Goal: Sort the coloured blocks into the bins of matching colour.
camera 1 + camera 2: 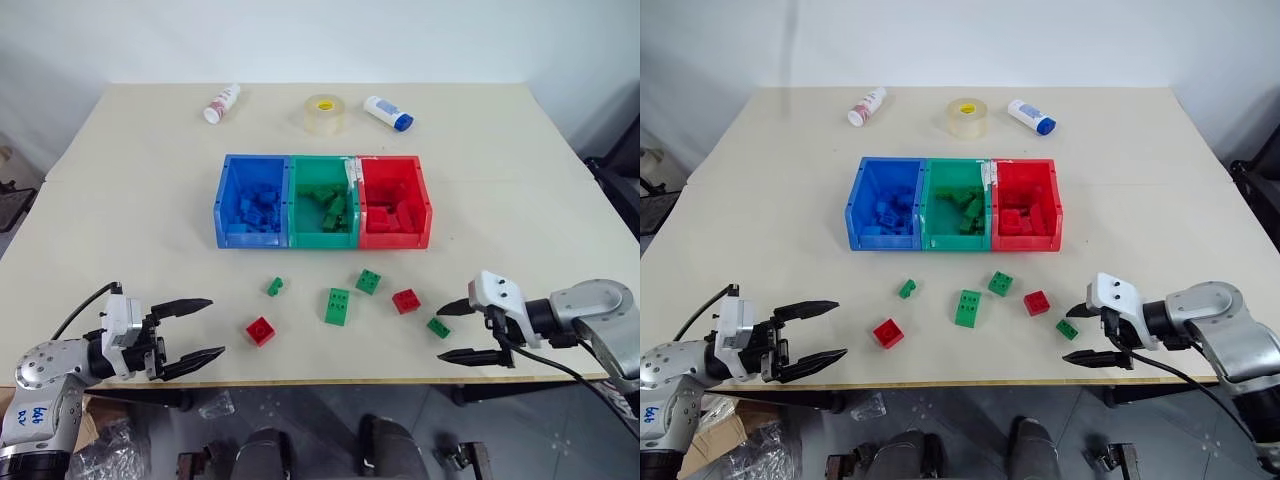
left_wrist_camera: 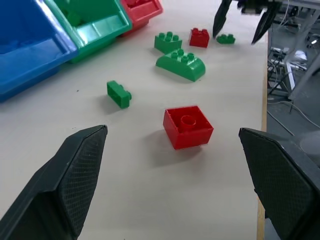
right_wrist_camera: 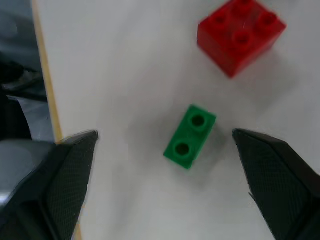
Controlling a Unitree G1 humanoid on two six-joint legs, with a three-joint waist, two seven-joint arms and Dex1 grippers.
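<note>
Near the tabletop's (image 1: 120, 180) front edge, the right claw (image 1: 462, 332) hung released, tilted down astride a small green block (image 1: 438, 327). Opposite, the left claw (image 1: 195, 328) lay level, released, aimed at a red block (image 1: 260, 330).

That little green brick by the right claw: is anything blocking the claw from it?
Nothing visible. The small green brick lies bare on the table, straight below the open right gripper, between its two fingers. The nearest thing, a red brick, sits apart from it.
</note>
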